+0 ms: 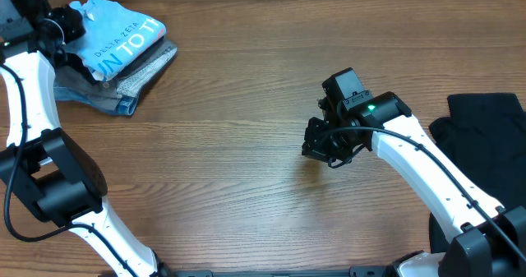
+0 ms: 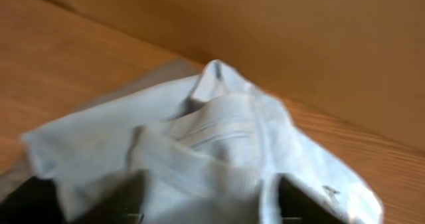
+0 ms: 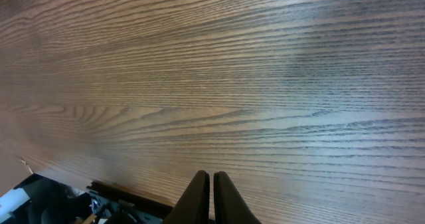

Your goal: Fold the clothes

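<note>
My left fingers (image 2: 302, 201) stand apart around the blue T-shirt (image 1: 123, 34), which slants near-left to far-right; right fingers (image 3: 199, 197) pressed shut.

T-shirt (image 1: 123, 32): sky-blue, white lettering | folded cloth (image 1: 154, 66): grey | garment (image 1: 485, 137): black | table (image 1: 230, 145): brown wood-grain

We see a brown wood-grain surface (image 1: 246, 145) filling the overhead view from edge to edge, its grain running lengthwise. In the left wrist view a plain tan upright panel (image 2: 319, 44) rises beyond its far edge. Soft, even light leaves a pale sheen on the wood.
</note>
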